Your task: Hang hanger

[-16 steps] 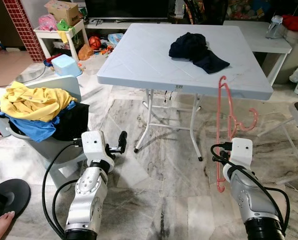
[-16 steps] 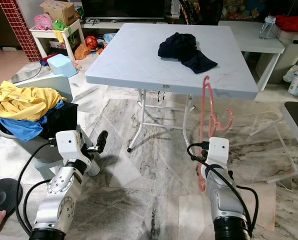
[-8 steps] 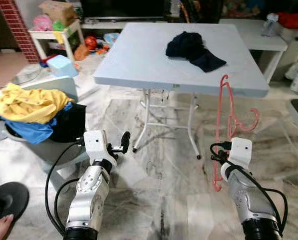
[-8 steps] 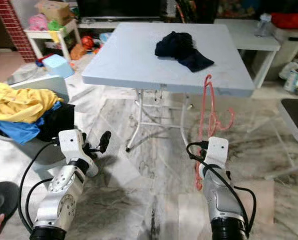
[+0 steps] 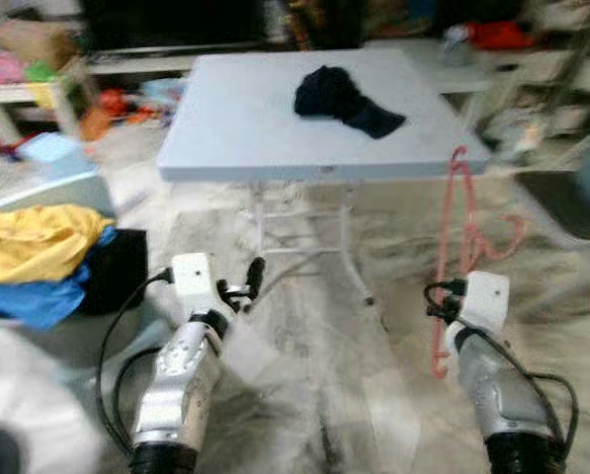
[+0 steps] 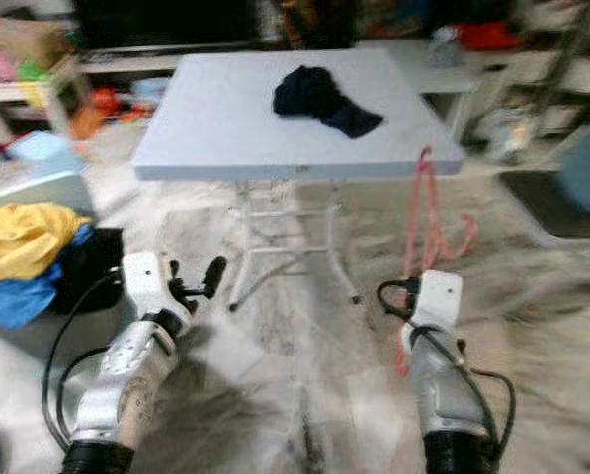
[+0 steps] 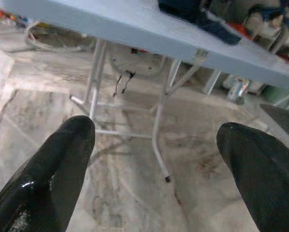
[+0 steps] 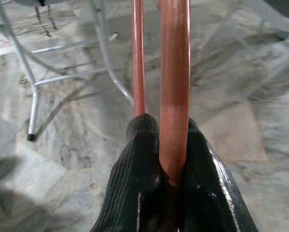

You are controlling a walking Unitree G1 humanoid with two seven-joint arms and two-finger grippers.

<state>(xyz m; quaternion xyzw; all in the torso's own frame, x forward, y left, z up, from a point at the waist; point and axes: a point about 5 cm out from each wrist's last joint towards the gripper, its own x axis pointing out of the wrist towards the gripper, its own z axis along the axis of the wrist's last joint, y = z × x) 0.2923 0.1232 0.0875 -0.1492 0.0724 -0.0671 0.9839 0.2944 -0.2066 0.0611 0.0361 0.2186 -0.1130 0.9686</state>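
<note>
**Right pincer clamped on hanger**

Right pincer (image 8: pixel 166 159) grips the pink hanger (image 5: pixel 456 247) by one thin bar, upright beside the tabletop (image 5: pixel 235 118). Likely light, stiff, slick plastic; may swing, so hold near the hook. Left pincer (image 7: pixel 156 159) wide open, idle.

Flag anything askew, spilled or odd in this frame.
Nothing is damaged. A dark garment lies crumpled on the folding table, and clothes are heaped over a bin at left. The right gripper clamps the pink hanger upright. The head views are blurred.
</note>
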